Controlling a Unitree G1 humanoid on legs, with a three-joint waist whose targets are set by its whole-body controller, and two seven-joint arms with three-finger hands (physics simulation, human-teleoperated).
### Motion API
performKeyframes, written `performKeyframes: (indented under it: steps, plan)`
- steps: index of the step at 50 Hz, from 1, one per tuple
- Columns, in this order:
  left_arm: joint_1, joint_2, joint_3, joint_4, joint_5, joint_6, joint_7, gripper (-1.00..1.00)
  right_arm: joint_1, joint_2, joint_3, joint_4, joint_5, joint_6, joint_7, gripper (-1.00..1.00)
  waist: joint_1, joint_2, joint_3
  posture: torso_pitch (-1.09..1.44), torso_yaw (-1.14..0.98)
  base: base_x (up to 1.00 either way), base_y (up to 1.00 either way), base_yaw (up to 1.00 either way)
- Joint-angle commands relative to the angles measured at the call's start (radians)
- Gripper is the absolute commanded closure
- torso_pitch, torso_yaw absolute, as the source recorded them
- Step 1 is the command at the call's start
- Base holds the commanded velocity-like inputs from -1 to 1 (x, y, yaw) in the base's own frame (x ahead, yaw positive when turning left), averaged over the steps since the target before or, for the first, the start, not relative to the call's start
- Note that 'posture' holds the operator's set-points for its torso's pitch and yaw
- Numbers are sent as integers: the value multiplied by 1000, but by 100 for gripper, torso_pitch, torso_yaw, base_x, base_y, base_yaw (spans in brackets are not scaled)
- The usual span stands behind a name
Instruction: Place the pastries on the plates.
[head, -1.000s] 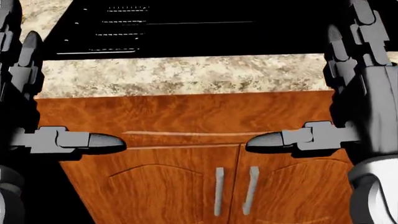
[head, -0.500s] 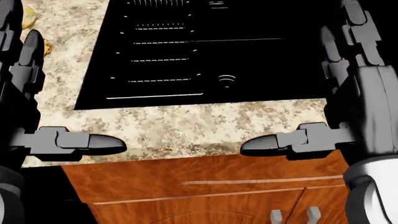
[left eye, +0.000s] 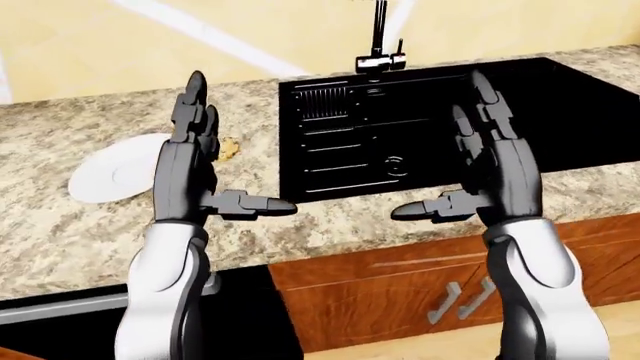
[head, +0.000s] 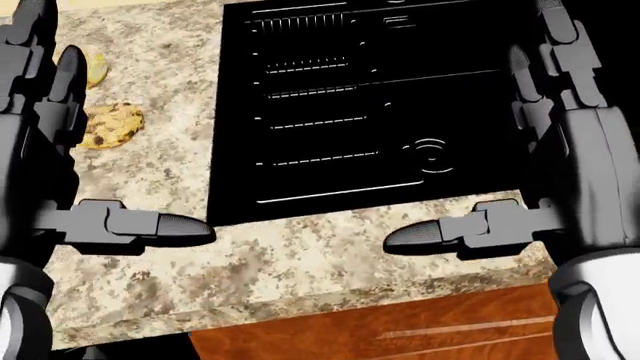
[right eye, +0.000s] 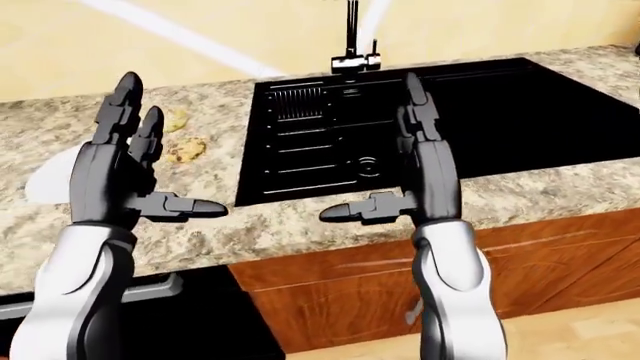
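Note:
Two pastries lie on the speckled counter left of the sink: a chocolate-chip cookie (head: 110, 125) and a paler pastry (head: 92, 67) above it in the head view. A white plate (left eye: 115, 176) sits further left on the counter, empty as far as I can see. My left hand (left eye: 228, 171) is held upright and open above the counter, between the plate and the cookie (left eye: 228, 148), touching neither. My right hand (left eye: 440, 150) is also open and upright, over the sink's near edge. Neither hand holds anything.
A black sink (head: 380, 97) with a ribbed drainboard fills the middle of the counter, with a faucet (left eye: 380, 41) at its top. Wooden cabinet doors (left eye: 450, 292) with metal handles are below the counter edge. A dark appliance front (left eye: 60, 315) is at lower left.
The camera has moved: in the head view the counter and sink slid down and right, the cabinet doors dropped out, and the pastries came in at top left. Both hands keep their open pose.

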Motion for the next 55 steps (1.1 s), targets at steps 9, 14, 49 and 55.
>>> performKeyframes:
  steps: [9,14,49,55]
  plan:
    - [-1,2,13,-26,13,-38,2,-100,-7,5,6,-25,1,-36,5,-100,17,-82,13,0,0,0,75,0]
    - [-4,1,9,-20,19,-41,1,-100,-3,5,5,-20,2,-41,1,-100,15,-130,-5,0,0,0,75,0]
    - [-4,-8,-6,-9,48,-53,-12,-100,17,-4,-11,-51,44,-65,-34,-100,20,-94,3,0,0,1,3,19]
    - [-6,-8,-8,-14,54,-46,-16,-100,19,0,-13,-51,45,-70,-28,-100,8,-130,32,0,0,47,30,0]
